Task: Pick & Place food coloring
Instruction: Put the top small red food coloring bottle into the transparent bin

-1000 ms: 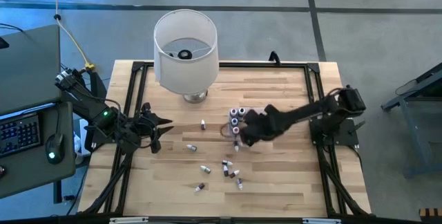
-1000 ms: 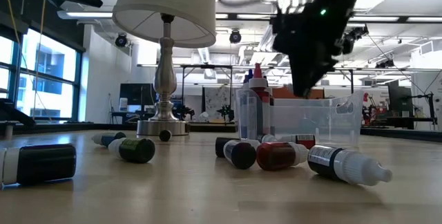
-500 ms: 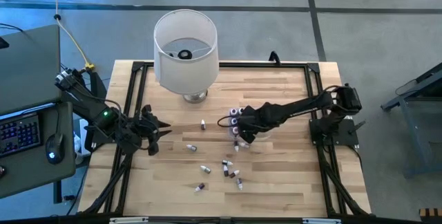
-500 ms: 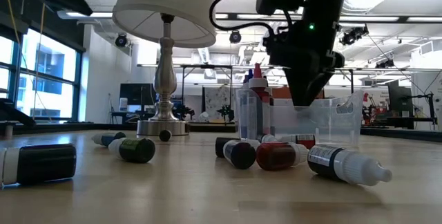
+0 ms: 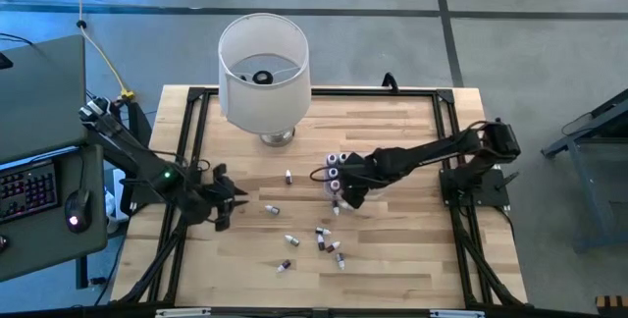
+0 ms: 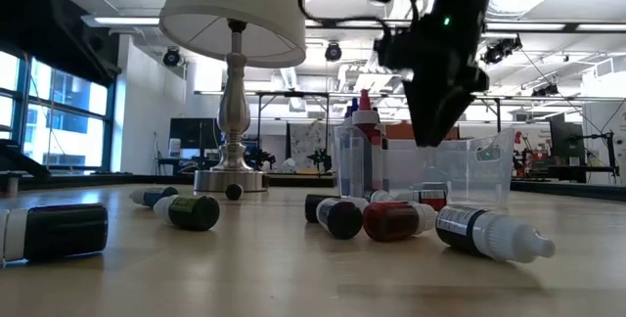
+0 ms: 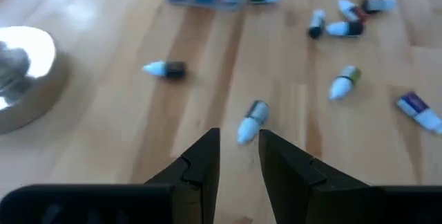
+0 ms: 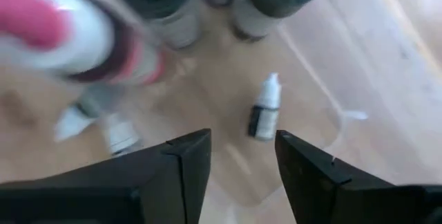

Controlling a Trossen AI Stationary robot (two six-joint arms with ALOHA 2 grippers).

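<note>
Right claw empty over the tub, most bottles still loose on the table

The right claw [image 5: 345,183] hangs with fingers parted and nothing between them above the clear tub [image 6: 460,170], just right of the table's [image 5: 392,122] centre; several food coloring bottles [image 5: 336,164] stand upright at the tub's 9 o'clock end and one small bottle [image 8: 263,112] lies flat on its floor. The loading looks only partly done: roughly eight bottles lie scattered from about 6 to 9 o'clock of the tub, such as the cluster [image 5: 329,246] toward the near edge and a lone bottle [image 5: 287,176] near the lamp [image 5: 263,71]. The left claw [image 7: 238,156] is narrowly open and empty, low over the table at its 9 o'clock side, aimed at a lying bottle [image 7: 251,119].
</note>
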